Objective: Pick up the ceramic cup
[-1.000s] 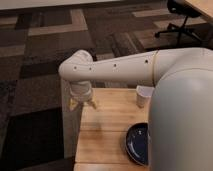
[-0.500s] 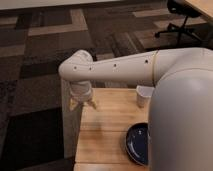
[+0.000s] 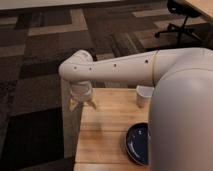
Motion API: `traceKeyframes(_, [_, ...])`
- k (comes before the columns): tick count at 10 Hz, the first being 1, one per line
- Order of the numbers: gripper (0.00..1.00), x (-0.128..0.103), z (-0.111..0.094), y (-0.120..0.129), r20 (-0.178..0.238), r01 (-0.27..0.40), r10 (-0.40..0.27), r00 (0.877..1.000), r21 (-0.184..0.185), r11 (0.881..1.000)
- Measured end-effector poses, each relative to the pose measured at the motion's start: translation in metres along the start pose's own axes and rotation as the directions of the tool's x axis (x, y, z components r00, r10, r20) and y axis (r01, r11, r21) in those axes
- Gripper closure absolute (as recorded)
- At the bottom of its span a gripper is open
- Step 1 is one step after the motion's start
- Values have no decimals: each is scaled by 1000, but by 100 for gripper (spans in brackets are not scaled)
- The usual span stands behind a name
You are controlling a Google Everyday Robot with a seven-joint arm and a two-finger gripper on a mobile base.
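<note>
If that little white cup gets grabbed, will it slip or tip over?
Probably stiff and rather slippery: the ceramic cup looks smooth and hard. Being small and narrow, it may tip if nudged sideways. The gripper hangs over a corner of the table, apart from the cup.

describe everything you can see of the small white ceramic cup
The small white handleless ceramic cup stands upright, mouth up, near the far edge of the light wooden table. The robot's white body hides its right side. Nothing touches it but the table: the gripper hangs apart from it over the table's far left corner, fingers spread, and the wide dark blue bowl sits nearer the camera, clear of it.
</note>
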Motion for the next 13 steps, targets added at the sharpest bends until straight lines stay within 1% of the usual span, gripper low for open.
traceKeyframes(1, [35, -1, -4, -16, -20, 11, -11, 1000, -12, 1000])
traceKeyframes(2, [35, -2, -6, -24, -26, 14, -15, 1000, -7, 1000])
traceKeyframes(3, [35, -5, -9, -43, -37, 15, -14, 999, 8, 1000])
traceKeyframes(4, [35, -13, -16, -88, -54, 9, -6, 999, 60, 998])
traceKeyframes(5, [35, -16, -20, -109, -64, 16, -10, 998, 98, 995])
traceKeyframes(6, [35, -19, -25, -131, -78, 31, -20, 997, 142, 989])
traceKeyframes(7, [35, -25, -35, -166, -99, 82, -62, 993, 207, 975])
traceKeyframes(8, [35, -32, -45, -189, -112, 144, -119, 986, 245, 959])
traceKeyframes(9, [35, -48, -60, -208, -113, 267, -245, 963, 266, 926])
traceKeyframes(10, [35, -55, -64, -210, -114, 337, -318, 941, 262, 904])
traceKeyframes(11, [35, -61, -70, -210, -118, 478, -463, 878, 225, 849])
traceKeyframes(12, [35, -59, -72, -202, -120, 575, -563, 818, 166, 801])
traceKeyframes(13, [35, -57, -75, -192, -112, 662, -652, 750, 112, 741])
